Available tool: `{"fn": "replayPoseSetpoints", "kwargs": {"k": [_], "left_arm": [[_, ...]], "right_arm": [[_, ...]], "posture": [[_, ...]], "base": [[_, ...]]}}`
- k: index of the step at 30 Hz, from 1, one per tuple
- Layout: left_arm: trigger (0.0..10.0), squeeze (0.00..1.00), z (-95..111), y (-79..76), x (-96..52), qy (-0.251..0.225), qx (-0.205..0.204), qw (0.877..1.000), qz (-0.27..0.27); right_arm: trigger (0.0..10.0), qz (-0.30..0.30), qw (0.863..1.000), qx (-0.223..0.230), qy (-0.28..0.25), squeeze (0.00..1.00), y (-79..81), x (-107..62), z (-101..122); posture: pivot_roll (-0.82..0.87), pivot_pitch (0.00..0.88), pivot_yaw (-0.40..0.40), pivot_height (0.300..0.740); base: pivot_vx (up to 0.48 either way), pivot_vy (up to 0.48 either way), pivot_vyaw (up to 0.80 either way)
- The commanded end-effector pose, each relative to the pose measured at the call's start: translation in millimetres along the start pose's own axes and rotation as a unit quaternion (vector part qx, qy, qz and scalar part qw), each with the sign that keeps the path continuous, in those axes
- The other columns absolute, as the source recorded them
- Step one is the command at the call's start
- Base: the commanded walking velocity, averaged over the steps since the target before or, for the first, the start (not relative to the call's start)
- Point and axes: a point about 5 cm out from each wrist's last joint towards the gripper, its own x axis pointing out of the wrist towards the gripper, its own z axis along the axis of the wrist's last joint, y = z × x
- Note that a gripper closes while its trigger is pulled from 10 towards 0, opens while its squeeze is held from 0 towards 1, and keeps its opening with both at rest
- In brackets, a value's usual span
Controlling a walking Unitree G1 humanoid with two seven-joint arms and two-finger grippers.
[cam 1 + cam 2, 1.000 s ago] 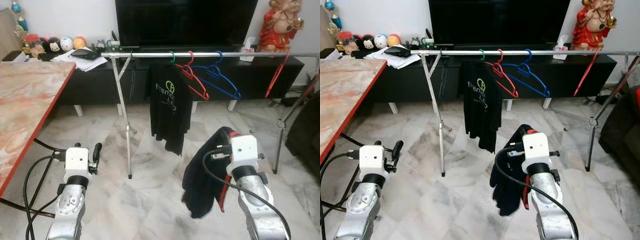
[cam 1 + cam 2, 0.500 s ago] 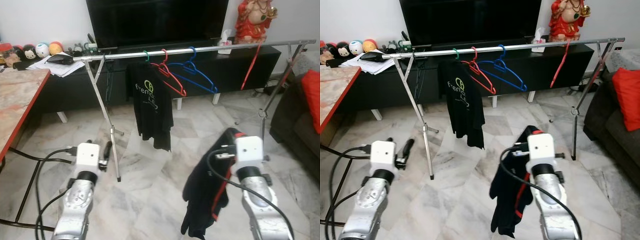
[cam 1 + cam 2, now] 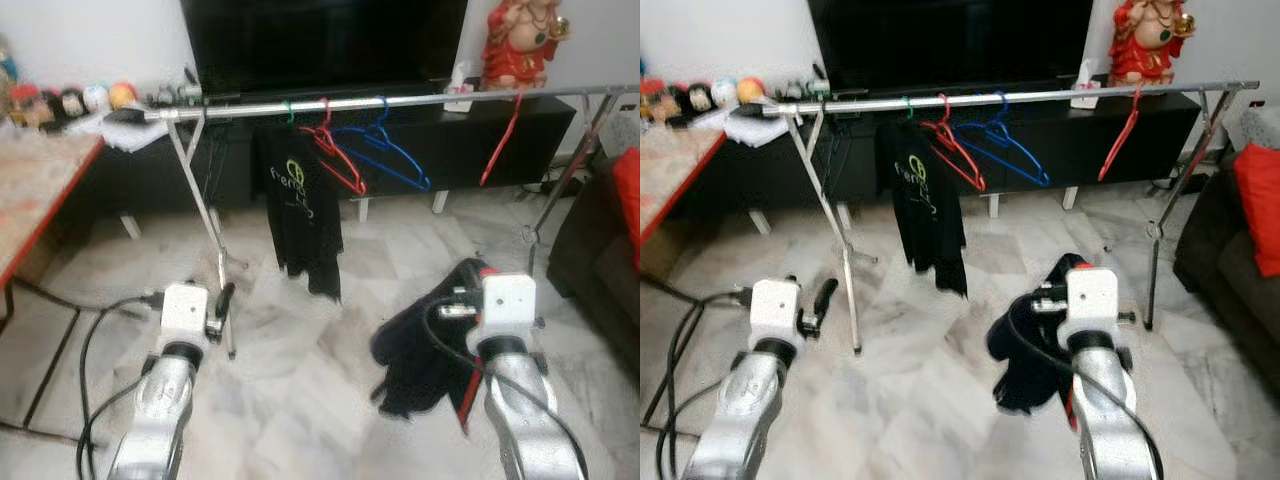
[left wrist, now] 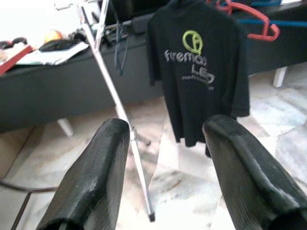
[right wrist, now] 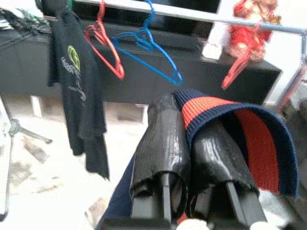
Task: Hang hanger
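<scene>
While the right gripper (image 5: 189, 139) is pinching a dark garment (image 3: 425, 350) at lower right, its hanger is staying mostly hidden; the rail (image 3: 400, 101) is crossing the top. The left gripper (image 4: 163, 158) is hanging spread.

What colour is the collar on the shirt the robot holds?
Red with navy edging, on the dark garment's collar, clearest in the right wrist view.

Hanging black T-shirt (image 4: 199, 72), green ring logo, grey lettering "firemas…" (remainder blurred, smaller line unreadable)
</scene>
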Motion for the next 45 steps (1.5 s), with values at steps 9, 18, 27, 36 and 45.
{"fn": "replayPoseSetpoints", "kwargs": {"k": [9, 18, 27, 36, 45], "left_arm": [[10.0, 0.00, 4, 0.3, -1.1, -0.003, -0.006, 1.000, 0.003], [10.0, 0.00, 2, 9.0, -8.9, 0.007, 0.005, 1.000, 0.010], [10.0, 0.00, 3, 8.6, -6.4, 0.010, 0.010, 1.000, 0.009], [10.0, 0.00, 5, 5.9, -5.2, 0.010, 0.010, 1.000, 0.009], [10.0, 0.00, 5, 4.6, -5.5, 0.010, 0.008, 1.000, 0.011]], "right_arm": [[10.0, -0.017, 1.000, -0.007, -0.011, 0.00, -10.4, -0.6, 5], [10.0, -0.020, 1.000, -0.007, -0.004, 0.00, -12.2, -2.7, 1], [10.0, -0.019, 1.000, -0.008, -0.002, 0.00, -12.1, -1.7, 2], [10.0, -0.013, 1.000, -0.012, 0.001, 0.00, -11.0, -0.2, 2], [10.0, -0.012, 1.000, -0.016, 0.004, 0.00, -13.9, 1.9, 0]], "posture": [[-0.16, 0.000, 0.013, 0.740], [-0.16, 0.000, 0.014, 0.740], [-0.16, 0.000, 0.014, 0.740], [-0.16, 0.000, 0.006, 0.740], [-0.15, 0.000, 0.000, 0.740]], "base": [[0.000, -0.290, 0.00], [0.000, -0.288, 0.00], [0.053, -0.286, 0.00], [0.053, -0.287, 0.00], [0.000, -0.289, 0.00]]}}
